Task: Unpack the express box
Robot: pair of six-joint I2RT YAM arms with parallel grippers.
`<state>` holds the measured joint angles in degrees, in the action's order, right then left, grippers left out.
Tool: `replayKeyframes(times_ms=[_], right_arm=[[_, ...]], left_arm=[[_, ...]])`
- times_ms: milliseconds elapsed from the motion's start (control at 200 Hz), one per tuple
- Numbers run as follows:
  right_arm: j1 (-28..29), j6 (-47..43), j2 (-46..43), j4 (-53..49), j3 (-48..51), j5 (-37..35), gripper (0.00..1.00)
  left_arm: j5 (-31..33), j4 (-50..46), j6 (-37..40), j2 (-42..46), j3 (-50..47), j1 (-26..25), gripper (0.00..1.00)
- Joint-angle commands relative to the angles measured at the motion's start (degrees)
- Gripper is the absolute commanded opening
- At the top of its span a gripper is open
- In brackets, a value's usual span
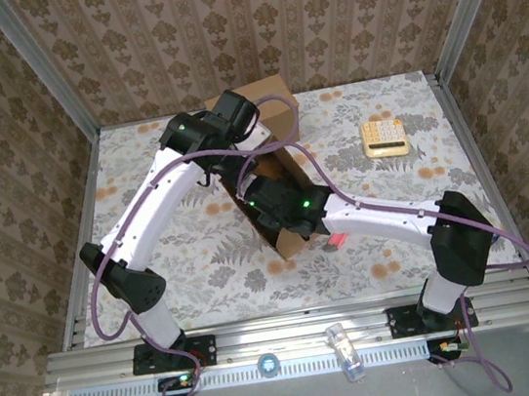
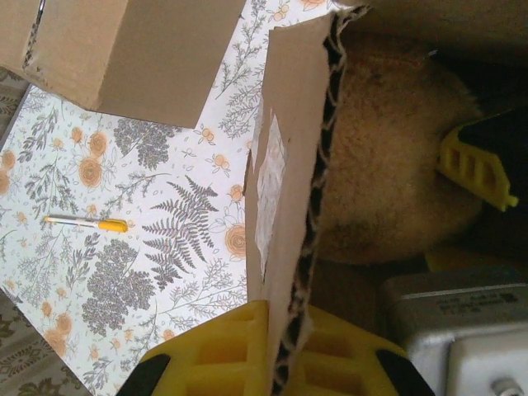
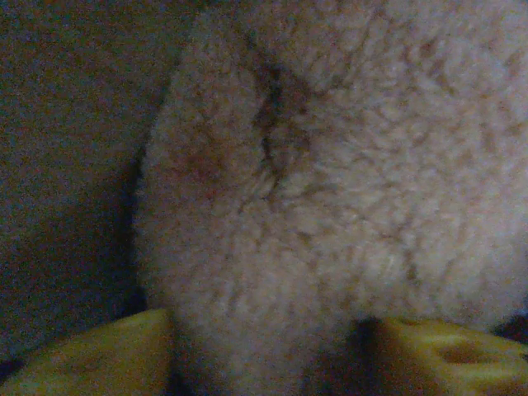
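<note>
Brown corrugated box (image 2: 285, 165), open-topped, long axis running away from the left end effector (image 2: 280, 351) clenched on its wall; right end effector (image 3: 280, 355) released, astride plush (image 3: 330, 165).

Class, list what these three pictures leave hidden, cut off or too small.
Top view: box interior, hidden by both arms.
Right wrist view: plush toy cut off by edges, dim; whether right gripper grips it, unclear.
Top view: calculator keys, too small.

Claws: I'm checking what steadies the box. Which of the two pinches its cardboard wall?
The left claw: it is shut on a wall of the brown corrugated cardboard box. The right claw stands open around the beige fluffy plush toy.
</note>
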<state>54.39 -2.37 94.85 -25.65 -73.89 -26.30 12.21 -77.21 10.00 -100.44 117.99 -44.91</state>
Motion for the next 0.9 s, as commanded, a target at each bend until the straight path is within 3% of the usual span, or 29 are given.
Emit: replayKeyframes(times_ms=[0, 205, 365, 505, 710, 895], right_arm=[[-0.9, 6.5, 3.0, -3.2, -1.8, -0.6, 0.74], [-2.3, 11.8, 7.6, -4.3, -4.0, -1.1, 0.76], [-3.1, 13.1, 9.7, -2.9, -3.2, -0.3, 0.72], [-4.1, 14.1, 9.9, -1.3, -1.6, 0.6, 0.52], [-4.2, 13.6, 6.7, 1.0, 1.1, 1.5, 0.0], [-4.2, 12.5, 1.2, 4.3, 4.2, 3.4, 0.0]], left_arm=[[-1.4, -0.1, -1.6, 2.6, 0.2, -1.2, 0.0], [-1.3, -0.4, -1.6, 2.4, 0.4, -2.2, 0.0], [-1.1, -0.7, -1.5, 2.4, 0.6, -2.6, 0.0], [-1.0, -1.0, -1.7, 2.4, 0.7, -2.7, 0.0], [0.9, -1.4, -2.6, 2.4, 0.3, -2.7, 0.0], [2.2, -1.7, -4.1, 1.9, -0.7, -1.9, 0.0]])
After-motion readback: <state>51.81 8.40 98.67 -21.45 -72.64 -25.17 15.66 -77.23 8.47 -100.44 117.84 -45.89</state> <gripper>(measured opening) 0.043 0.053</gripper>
